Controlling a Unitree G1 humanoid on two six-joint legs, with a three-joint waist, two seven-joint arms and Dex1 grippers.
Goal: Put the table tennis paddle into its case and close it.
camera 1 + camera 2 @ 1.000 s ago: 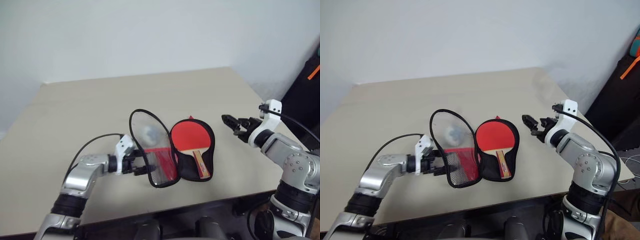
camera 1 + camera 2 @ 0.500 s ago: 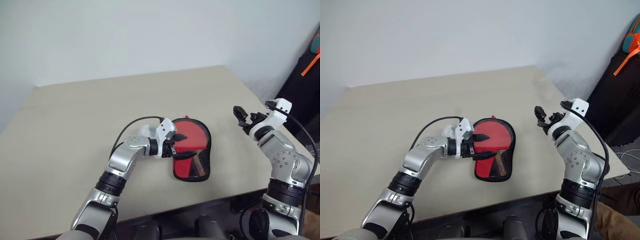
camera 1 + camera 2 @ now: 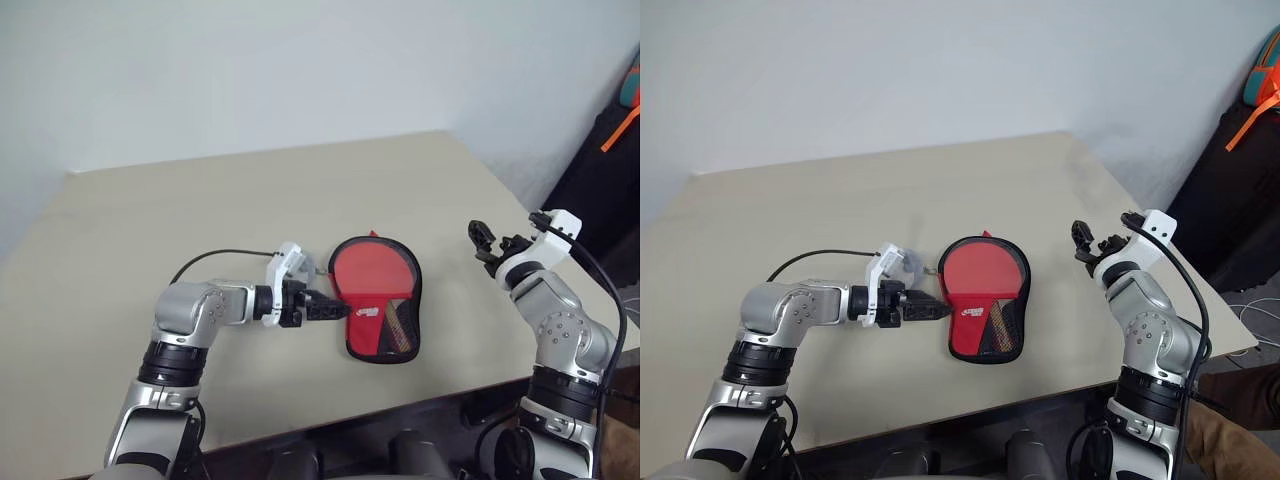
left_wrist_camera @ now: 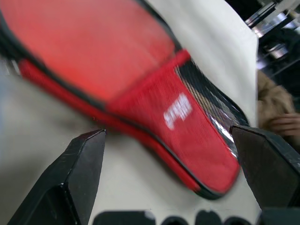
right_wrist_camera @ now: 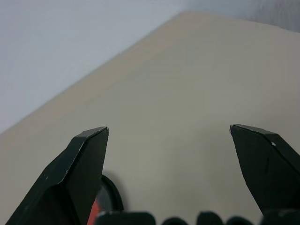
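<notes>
The case (image 3: pixel 378 303) lay flat on the table (image 3: pixel 150 220) with its clear half folded over the table tennis paddle (image 3: pixel 372 273), whose red face showed through. Its long axis ran from the round head, farther from the robot, to the handle end nearer the table's front edge. The left end effector (image 3: pixel 325 307) was released, its fingers spread and holding nothing, and pointed at the case's near long edge, which lay just beside its tips. The right end effector (image 3: pixel 488 245) was also released and empty, hovering well apart on the case's far side. By my reading, the left arm was the nearer one for working along that edge to close it.
</notes>
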